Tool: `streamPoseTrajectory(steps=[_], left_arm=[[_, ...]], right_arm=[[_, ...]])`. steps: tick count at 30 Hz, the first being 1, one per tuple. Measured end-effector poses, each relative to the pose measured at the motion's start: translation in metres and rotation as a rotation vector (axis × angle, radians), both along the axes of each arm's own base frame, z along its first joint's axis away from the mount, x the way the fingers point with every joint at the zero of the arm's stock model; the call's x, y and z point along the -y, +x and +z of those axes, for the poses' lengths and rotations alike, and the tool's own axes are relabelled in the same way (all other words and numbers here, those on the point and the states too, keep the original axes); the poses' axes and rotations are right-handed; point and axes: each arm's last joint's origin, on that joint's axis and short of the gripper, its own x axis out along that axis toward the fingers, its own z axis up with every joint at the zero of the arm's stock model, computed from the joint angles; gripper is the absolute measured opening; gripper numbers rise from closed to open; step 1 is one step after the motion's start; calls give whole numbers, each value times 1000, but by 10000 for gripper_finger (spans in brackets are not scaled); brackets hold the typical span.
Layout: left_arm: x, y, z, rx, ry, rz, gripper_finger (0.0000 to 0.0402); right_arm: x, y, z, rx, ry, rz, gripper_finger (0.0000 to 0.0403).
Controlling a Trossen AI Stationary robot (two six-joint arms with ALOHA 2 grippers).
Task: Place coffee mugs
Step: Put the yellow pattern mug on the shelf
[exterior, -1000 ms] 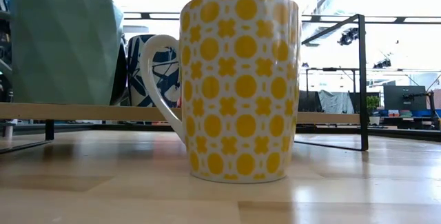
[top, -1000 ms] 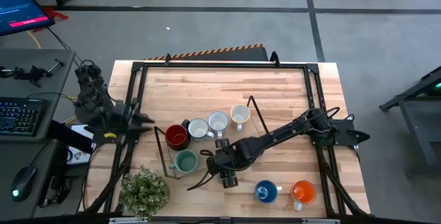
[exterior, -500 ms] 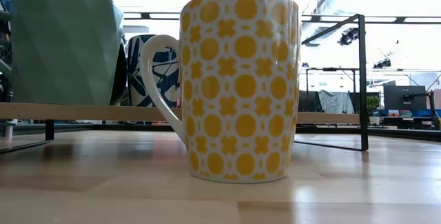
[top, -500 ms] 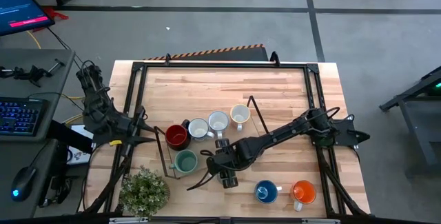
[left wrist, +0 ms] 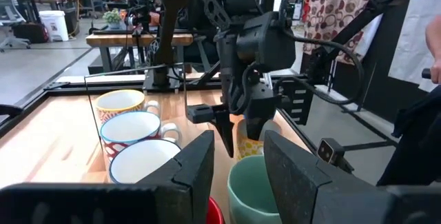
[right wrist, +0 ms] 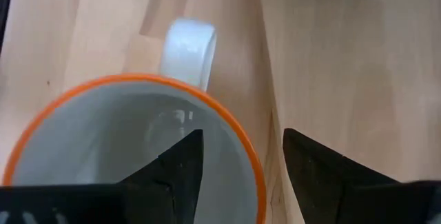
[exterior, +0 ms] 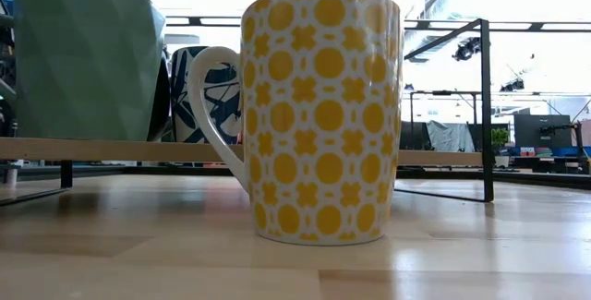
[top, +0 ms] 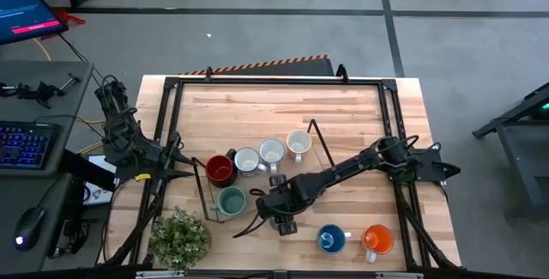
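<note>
- The right end effector (top: 283, 216) hangs above the yellow-patterned mug (exterior: 314, 111), which stands upright on the worktop (top: 343, 107) near its front edge, just beside the teal-green mug (top: 230, 200).
- In the right wrist view its fingers (right wrist: 180, 158) are spread, one inside the orange-trimmed rim and one outside, clamping nothing yet.
- To do this well, I judge it should sink straight down, pinch the wall to the side of the handle, then lift without tilting.
- The left end effector (left wrist: 238, 165) waits, released, at the worktop's left edge.
</note>
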Motion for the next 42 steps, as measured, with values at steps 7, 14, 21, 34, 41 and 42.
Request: streamPoseTrajectory(steps=[7,14,21,34,41,42], left_arm=[[0,0,1,4,-5,4,117],[0,0,1,3,-6,5,117],[0,0,0,3,-5,5,117],[0,0,0,-2,-35,7,117],[0,0,2,0,-77,10,117],[0,0,2,3,-80,10,117]], right_arm=[[0,0,0,-3,-1,-12,134],[0,-2,0,-28,28,-1,11],[-5,-11,11,-48,42,1,4],[18,-41,97,156,21,-61,1],[60,-27,94,143,-9,-115,1],[63,-26,93,142,-11,-117,1]])
